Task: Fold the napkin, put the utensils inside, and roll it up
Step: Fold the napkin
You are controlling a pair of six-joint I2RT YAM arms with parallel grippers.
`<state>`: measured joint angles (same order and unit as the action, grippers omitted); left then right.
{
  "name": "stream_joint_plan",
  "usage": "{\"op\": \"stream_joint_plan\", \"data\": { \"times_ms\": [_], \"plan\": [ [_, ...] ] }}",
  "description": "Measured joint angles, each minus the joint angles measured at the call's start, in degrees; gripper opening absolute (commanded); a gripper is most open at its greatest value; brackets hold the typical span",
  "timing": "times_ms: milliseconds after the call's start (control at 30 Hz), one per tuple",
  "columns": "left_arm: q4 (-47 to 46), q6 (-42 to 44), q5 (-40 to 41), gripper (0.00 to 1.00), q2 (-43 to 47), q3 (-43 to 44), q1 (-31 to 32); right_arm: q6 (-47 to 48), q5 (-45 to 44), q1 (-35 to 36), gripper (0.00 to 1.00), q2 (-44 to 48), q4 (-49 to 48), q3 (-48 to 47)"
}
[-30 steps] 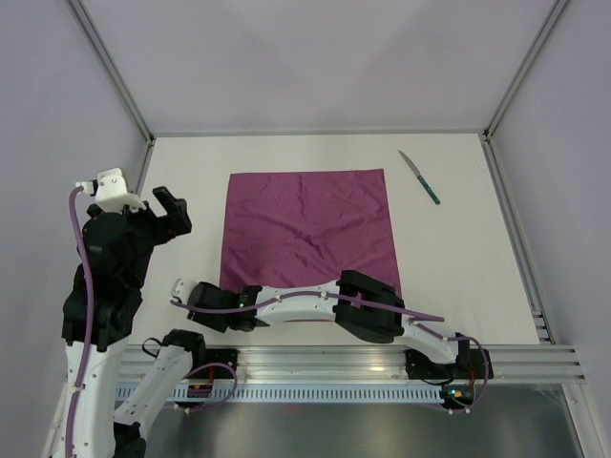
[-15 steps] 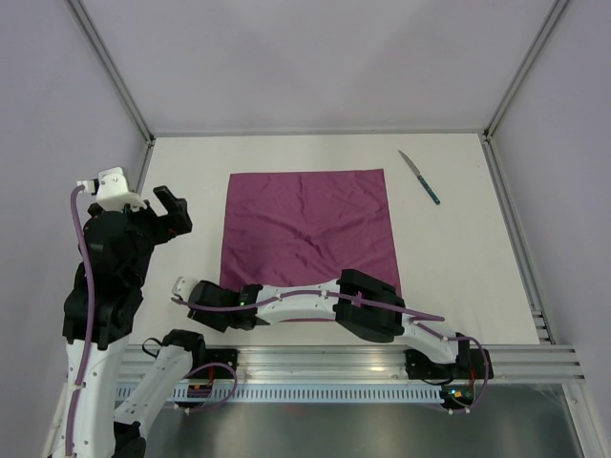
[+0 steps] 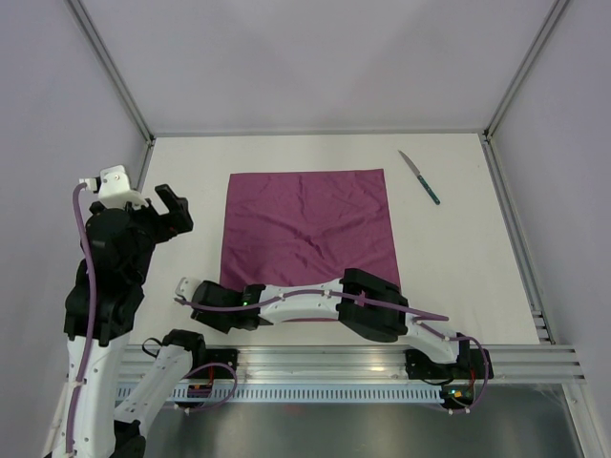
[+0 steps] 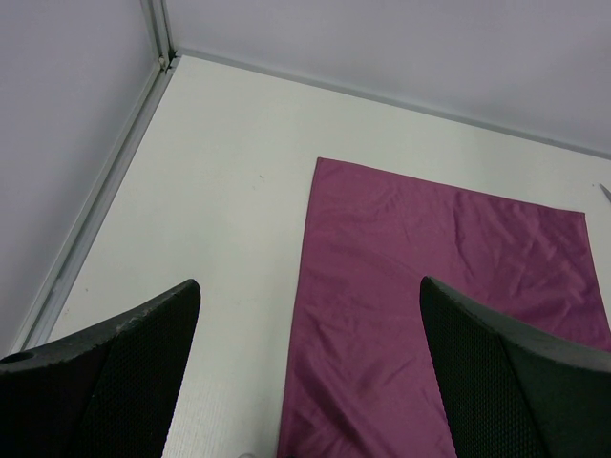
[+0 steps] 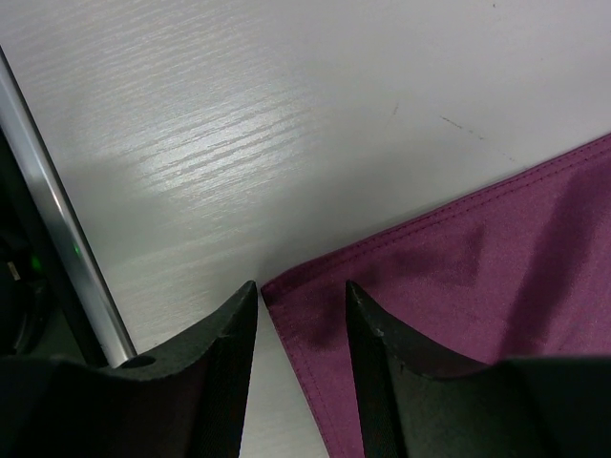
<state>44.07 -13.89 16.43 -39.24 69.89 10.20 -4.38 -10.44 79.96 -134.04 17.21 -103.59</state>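
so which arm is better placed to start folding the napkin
Right. Its tool sits low at the napkin's near-left corner, open jaws straddling the corner tip. The left tool hangs open, raised above the table to the napkin's left, touching nothing.

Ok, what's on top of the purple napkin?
No cutlery rests on the plum-purple square fabric napkin; the teal-handled metal knife lies apart on the white table. The right arm crosses above its near edge, hiding that strip.

The worktop [image 3: 449, 277] is seen whole from above and behind, while the napkin [image 3: 307, 229] is shared with both wrist views, the right closest.
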Motion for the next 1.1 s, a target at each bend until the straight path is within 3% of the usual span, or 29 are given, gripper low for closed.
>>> {"op": "stream_joint_plan", "data": {
  "times_ms": [367,567,1100],
  "plan": [
    [-0.04,0.0,0.02,1.0,-0.48,0.0,0.0,-0.35,2.29,-0.52,0.48,0.09,0.22,0.07],
    [-0.07,0.0,0.02,1.0,-0.52,-0.22,0.0,-0.63,5.05,-1.49,0.4,0.02,0.2,0.04],
    [-0.28,0.46,0.07,1.0,-0.52,-0.22,0.0,-0.83,8.83,-3.37,0.01,-0.74,2.16,-2.03]
  ]
}}
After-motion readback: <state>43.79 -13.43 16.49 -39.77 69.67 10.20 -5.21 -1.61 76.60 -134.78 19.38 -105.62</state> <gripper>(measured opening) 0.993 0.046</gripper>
